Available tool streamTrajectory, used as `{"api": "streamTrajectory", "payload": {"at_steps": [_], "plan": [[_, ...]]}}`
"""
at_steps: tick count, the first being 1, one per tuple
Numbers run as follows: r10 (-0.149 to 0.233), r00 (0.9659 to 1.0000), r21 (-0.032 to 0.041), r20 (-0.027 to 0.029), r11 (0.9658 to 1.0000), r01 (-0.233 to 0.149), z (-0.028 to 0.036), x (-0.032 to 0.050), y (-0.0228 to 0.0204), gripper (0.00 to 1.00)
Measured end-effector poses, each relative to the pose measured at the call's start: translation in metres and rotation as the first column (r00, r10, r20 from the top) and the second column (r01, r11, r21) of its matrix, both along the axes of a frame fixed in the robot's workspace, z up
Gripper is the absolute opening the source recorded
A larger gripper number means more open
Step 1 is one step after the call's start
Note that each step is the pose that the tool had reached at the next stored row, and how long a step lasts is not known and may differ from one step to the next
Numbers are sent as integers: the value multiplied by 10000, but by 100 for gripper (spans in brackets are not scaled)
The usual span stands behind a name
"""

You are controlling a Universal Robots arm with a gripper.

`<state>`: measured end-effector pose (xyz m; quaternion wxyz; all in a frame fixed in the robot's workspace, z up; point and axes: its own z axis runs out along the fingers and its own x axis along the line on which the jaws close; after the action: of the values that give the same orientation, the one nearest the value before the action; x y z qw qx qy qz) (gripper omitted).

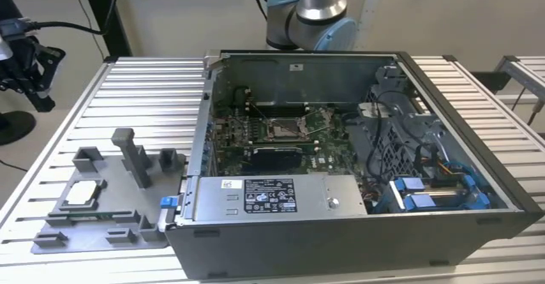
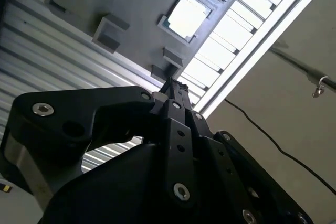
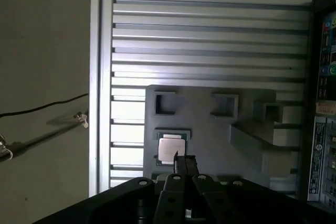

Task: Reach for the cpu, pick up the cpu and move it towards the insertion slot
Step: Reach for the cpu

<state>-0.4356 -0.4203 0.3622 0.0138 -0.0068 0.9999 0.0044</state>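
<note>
The cpu point(image 1: 78, 193) lies flat in a recess of the grey fixture plate point(image 1: 94, 240), at the exterior view's left of the open computer case. Both wrist views look down on the cpu point(image 2: 186, 17) point(image 3: 171, 148), pale and square with a thin green edge. My gripper point(image 3: 184, 162) hangs well above the plate, and its black fingers point(image 2: 171, 92) are pressed together with nothing between them. In the first wrist view its tip lines up close beside the chip. The insertion slot point(image 1: 284, 129), a silver-framed socket, sits on the green board inside the case.
Grey fixture blocks point(image 1: 132, 157) stand upright on the plate near the cpu. The case walls point(image 1: 464, 163) rise around the board, with a silver power supply point(image 1: 281, 198) and blue connectors point(image 1: 425, 194) inside. The ribbed table's edge point(image 3: 101, 103) borders bare floor with a cable point(image 3: 37, 109).
</note>
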Motion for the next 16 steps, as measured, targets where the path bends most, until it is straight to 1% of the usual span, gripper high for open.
{"api": "streamTrajectory", "payload": {"at_steps": [1, 2, 16], "plan": [[0, 10000, 1, 1, 10000, 0, 0, 0, 0, 0], [0, 10000, 0, 0, 10000, 0, 0, -1, 0, 100], [-2, 10000, 0, -4, 10000, 2, -5, -11, 0, 100]]}}
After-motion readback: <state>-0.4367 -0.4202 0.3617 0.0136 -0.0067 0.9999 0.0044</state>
